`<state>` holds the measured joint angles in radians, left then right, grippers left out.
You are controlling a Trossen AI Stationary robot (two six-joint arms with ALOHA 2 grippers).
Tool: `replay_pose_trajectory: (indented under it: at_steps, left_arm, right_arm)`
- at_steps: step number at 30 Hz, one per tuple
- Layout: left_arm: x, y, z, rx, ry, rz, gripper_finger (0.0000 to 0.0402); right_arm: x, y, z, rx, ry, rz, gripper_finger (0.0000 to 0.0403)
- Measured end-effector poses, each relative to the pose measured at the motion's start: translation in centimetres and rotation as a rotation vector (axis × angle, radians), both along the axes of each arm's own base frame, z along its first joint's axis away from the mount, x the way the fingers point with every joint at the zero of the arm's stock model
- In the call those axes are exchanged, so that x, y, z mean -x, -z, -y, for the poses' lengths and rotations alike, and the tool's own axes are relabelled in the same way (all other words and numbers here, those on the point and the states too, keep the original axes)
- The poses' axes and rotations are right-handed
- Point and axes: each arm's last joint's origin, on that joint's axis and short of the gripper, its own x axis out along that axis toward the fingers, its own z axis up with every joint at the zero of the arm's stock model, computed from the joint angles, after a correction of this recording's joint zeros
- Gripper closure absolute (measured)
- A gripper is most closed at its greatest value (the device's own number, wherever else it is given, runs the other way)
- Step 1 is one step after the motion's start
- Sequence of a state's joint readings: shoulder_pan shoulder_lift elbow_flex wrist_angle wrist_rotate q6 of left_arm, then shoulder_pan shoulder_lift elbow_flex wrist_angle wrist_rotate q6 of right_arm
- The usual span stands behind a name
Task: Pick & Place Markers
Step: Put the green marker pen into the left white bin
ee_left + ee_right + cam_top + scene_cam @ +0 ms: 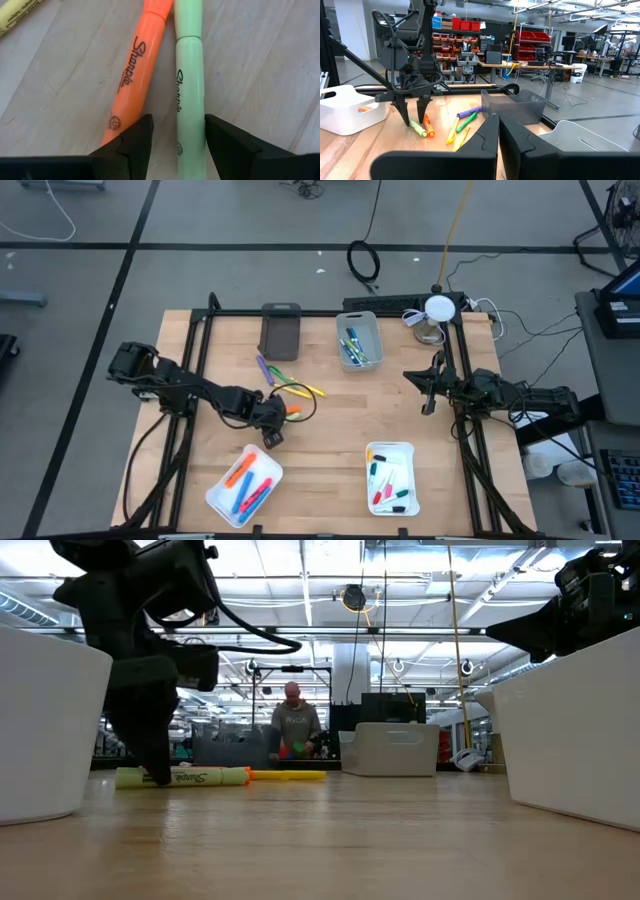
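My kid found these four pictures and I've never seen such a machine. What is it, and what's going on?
Two robot arms work at a wooden table. One picture looks down from above, one sits at table height, and two come from cameras on the arms' wrists. The left end effector is open, its fingers either side of a green marker, with an orange marker beside it. Nothing is gripped yet. The right end effector waits shut at the table's right edge. Trays and bins hold other markers.

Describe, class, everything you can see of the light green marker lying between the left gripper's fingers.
The light green marker is a chunky, smooth plastic highlighter with black script lettering along its barrel and a seam where the cap joins. It lies flat on the wooden table, alongside an orange marker. The left gripper straddles it, fingers open on either side, not yet closed on it.
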<state>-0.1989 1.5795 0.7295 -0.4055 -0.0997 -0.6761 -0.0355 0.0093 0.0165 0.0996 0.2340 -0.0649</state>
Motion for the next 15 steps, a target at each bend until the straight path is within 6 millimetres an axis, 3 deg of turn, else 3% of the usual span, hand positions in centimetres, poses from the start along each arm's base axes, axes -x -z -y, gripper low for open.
replay_pose_trajectory:
  at_steps: [10,15]
  left_arm:
    - [0.36,0.36,0.09,-0.009,0.019,-0.017,0.0221]
    - [0.40,0.41,0.04,-0.008,-0.003,-0.019,0.0288]
  right_arm:
    - [0.00,0.00,0.00,0.000,0.000,0.000,0.0403]
    - [0.00,0.00,0.00,0.000,0.000,0.000,0.0403]
